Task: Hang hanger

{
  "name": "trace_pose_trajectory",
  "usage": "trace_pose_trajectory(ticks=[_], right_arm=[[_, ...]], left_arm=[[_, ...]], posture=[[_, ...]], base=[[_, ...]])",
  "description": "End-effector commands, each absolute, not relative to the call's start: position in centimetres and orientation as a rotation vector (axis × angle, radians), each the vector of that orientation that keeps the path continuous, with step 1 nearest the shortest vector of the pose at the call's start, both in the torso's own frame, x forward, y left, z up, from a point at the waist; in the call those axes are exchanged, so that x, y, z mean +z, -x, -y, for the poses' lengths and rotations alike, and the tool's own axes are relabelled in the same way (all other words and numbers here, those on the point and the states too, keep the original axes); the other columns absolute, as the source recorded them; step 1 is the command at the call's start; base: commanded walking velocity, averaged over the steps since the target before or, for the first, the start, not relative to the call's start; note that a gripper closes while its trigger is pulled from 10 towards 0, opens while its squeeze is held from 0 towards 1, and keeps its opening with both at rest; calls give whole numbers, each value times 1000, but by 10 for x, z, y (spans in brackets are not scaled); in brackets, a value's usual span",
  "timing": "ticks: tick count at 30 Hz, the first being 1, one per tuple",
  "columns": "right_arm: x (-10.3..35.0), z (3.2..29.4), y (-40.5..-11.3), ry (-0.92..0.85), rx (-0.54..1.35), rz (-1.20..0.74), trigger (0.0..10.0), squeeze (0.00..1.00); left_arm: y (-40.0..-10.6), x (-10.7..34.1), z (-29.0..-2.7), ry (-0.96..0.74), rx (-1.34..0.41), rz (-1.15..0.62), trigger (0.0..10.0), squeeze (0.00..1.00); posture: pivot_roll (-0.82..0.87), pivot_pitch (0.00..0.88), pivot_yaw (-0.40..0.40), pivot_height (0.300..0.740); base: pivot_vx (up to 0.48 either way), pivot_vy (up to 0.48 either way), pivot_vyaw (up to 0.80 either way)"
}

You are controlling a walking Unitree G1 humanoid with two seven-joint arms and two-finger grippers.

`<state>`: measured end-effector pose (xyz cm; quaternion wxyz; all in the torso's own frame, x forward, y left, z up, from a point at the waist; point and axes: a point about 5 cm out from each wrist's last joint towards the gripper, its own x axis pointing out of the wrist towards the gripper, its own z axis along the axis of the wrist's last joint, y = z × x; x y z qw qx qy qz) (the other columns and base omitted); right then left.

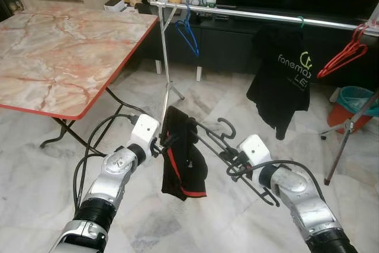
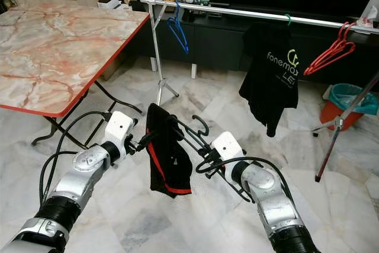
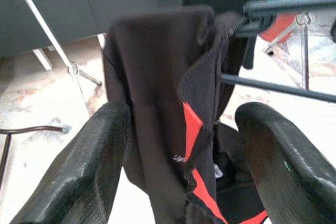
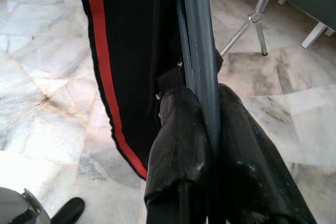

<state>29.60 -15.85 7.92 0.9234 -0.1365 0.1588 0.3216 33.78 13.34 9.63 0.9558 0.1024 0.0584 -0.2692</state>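
Hanger [image 1: 222,143], pinched in your right gripper [image 4: 207,124], may drop its garment [image 1: 182,161] if your spread left gripper [image 3: 181,145] tugs it.

Hanger [image 1: 222,143] with garment [image 1: 182,161] draped over its left end, held by right gripper [image 1: 237,164] only. Rail [image 1: 260,15] behind; table [image 1: 53,57] to the left. Shirt [image 1: 283,78] hangs on the rail.
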Motion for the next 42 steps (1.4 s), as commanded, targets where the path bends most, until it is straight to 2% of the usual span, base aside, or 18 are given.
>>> trace_pose_trajectory(ticks=[1,6,18,19,20,21,22,23,42], right_arm=[[91,153,-298,291,680,-274,0,0],[95,142,-297,281,722,-263,0,0],[96,136,-293,291,786,-267,0,0],[96,136,-293,291,786,-266,0,0],[96,136,-293,292,786,-267,0,0],[96,136,-293,294,788,-267,0,0],[96,136,-293,294,788,-267,0,0],[97,136,-293,297,790,-267,0,0],[97,135,-298,329,770,-260,0,0]], left_arm=[[-340,96,-135,-237,-561,-122,10000,0],[-341,95,-134,-249,-577,-131,10000,0],[-344,95,-132,-246,-583,-126,10000,0],[-344,95,-133,-247,-584,-126,9608,0],[-344,95,-133,-247,-582,-126,7451,0],[-345,95,-134,-246,-581,-124,2471,0],[-345,95,-134,-246,-581,-124,2471,0],[-345,96,-134,-249,-581,-123,0,0],[-344,94,-135,-270,-614,-131,0,0]], posture=[[47,0,2,740],[50,0,4,740],[50,0,3,740],[50,0,3,740],[50,0,3,740],[50,0,3,740],[50,0,3,740],[54,0,3,740],[63,0,8,740]], base=[[0,0,0],[0,0,0],[0,0,0],[0,0,0],[0,0,0],[0,0,0],[0,0,0],[0,0,0],[0,0,0]])
